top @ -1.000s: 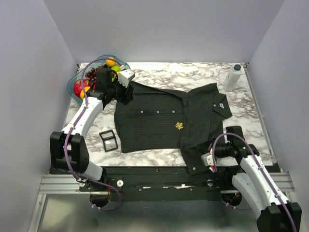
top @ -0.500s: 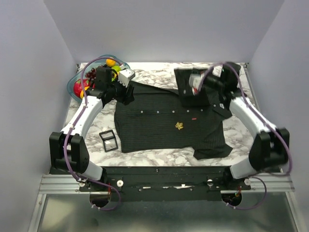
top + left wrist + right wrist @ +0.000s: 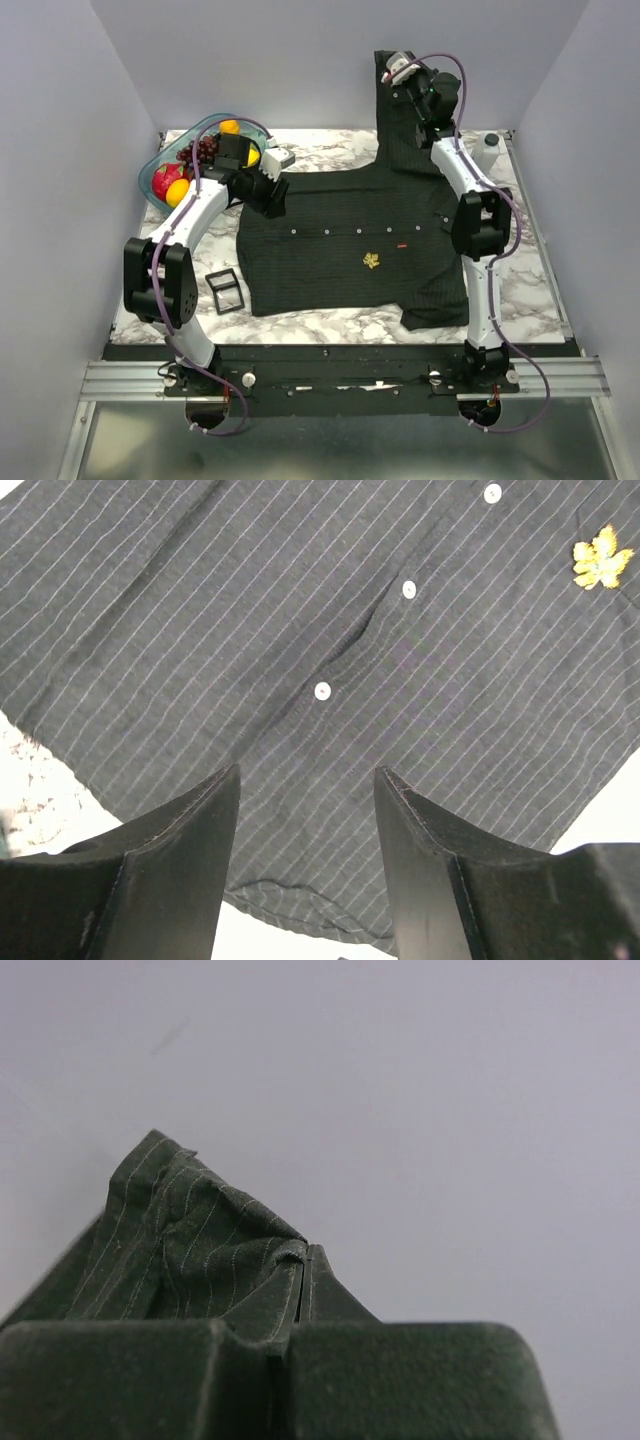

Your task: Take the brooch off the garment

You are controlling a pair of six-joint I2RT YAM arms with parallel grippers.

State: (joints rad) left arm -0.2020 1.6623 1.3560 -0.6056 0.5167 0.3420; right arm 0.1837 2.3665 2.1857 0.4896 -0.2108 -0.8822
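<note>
The garment (image 3: pixel 330 250) is a black pinstriped shirt spread on the marble table, with its far right part pulled up against the back wall. The brooch (image 3: pixel 371 261) is a small gold leaf-shaped pin on the shirt's front, and shows at the upper right of the left wrist view (image 3: pixel 602 558). My left gripper (image 3: pixel 272 195) hangs open just above the shirt's far left corner, nothing between its fingers (image 3: pixel 190 830). My right gripper (image 3: pixel 395 68) is raised high at the back, shut on a fold of the garment (image 3: pixel 180 1230).
A blue bowl of fruit (image 3: pixel 190 165) stands at the back left, close behind the left arm. A black rectangular buckle frame (image 3: pixel 224 291) lies left of the shirt. A white bottle (image 3: pixel 488 145) stands at the back right corner.
The right arm swung from the front right to the back and rose high, dragging the shirt's right part up with it. The left gripper shifted a little to the right.
</note>
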